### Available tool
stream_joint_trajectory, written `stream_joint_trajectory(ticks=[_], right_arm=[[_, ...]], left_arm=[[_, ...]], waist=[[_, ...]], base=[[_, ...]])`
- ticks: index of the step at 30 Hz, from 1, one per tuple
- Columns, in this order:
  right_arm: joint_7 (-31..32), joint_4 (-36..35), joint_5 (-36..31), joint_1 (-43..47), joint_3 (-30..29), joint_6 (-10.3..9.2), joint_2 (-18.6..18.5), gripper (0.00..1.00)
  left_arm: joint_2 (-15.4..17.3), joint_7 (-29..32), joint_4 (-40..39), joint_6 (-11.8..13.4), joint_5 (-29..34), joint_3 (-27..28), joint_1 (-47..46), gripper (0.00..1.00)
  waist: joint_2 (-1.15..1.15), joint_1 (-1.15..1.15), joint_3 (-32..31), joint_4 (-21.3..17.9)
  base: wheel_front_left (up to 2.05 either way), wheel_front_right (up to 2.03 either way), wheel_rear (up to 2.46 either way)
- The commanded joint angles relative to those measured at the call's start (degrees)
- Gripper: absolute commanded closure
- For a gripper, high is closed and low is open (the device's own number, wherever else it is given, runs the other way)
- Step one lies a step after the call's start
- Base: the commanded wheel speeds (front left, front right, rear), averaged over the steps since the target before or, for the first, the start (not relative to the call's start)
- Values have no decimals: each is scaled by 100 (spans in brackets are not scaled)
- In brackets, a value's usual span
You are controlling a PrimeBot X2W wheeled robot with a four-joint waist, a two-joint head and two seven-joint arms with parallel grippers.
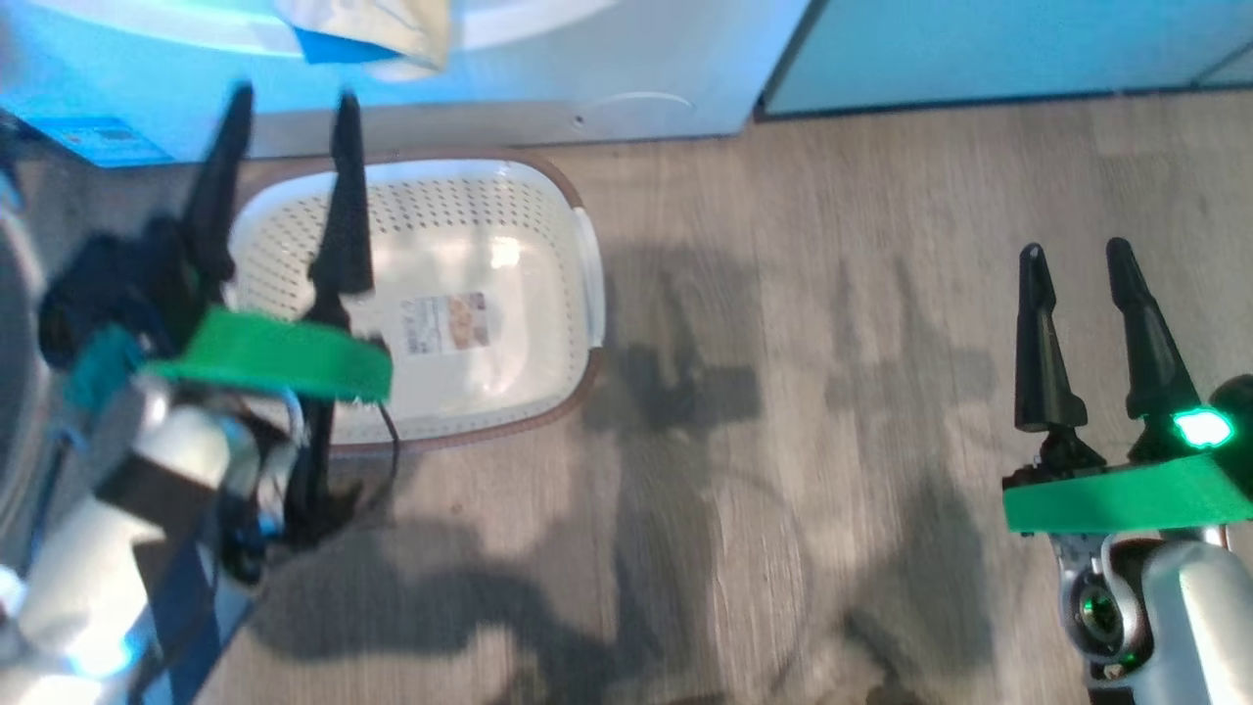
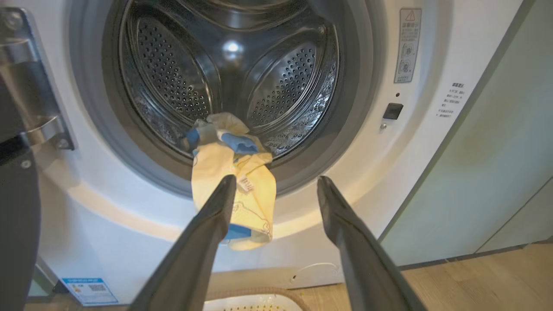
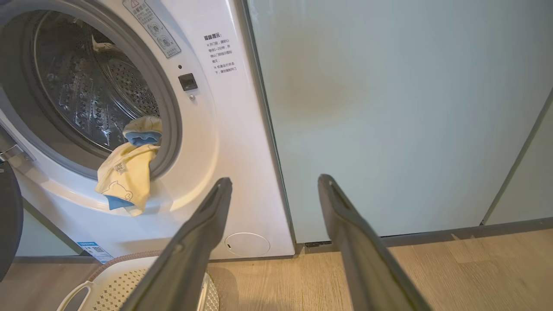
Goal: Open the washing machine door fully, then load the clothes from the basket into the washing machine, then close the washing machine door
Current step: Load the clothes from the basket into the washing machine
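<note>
The washing machine (image 2: 432,142) stands with its steel drum (image 2: 276,86) exposed. The washing machine door (image 2: 17,224) hangs swung out at the left edge on its metal hinge. The clothes (image 2: 242,172), cream-yellow with blue patches, drape over the lower lip of the opening, partly in the drum and partly hanging down the front. My left gripper (image 2: 276,179) is open just in front of them, holding nothing. The basket (image 1: 548,196) sits on the floor below the machine, with a label inside. My right gripper (image 1: 1074,253) is open over the floor to the right. The clothes (image 3: 125,177) also show in the right wrist view.
Pale teal cabinets (image 3: 389,108) stand right of the machine. Wood-look floor (image 1: 832,392) stretches between the basket and my right gripper. A round lower hatch (image 3: 247,244) sits low on the machine's front.
</note>
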Motion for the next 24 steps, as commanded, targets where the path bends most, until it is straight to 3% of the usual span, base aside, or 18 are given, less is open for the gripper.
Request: stream_joint_trajectory(ticks=[1, 8, 24], right_arm=[[-38, -110, -117, 119, 68, 25, -62, 0], [-38, 68, -310, 190, -31, 25, -62, 0], [-38, 504, -609, 376, -140, 25, -62, 0]], left_arm=[[137, -99, -242, 610, -34, 265, 180, 0], [-9, -321, -162, 765, -65, 210, 843, 0], [-530, -597, 593, 485, -115, 201, 1550, 0]], waist=[[-1, 1, -246, 221], [-1, 1, -567, 497], [-1, 1, -1234, 954]], base=[[0, 0, 0], [0, 0, 0], [0, 0, 0]])
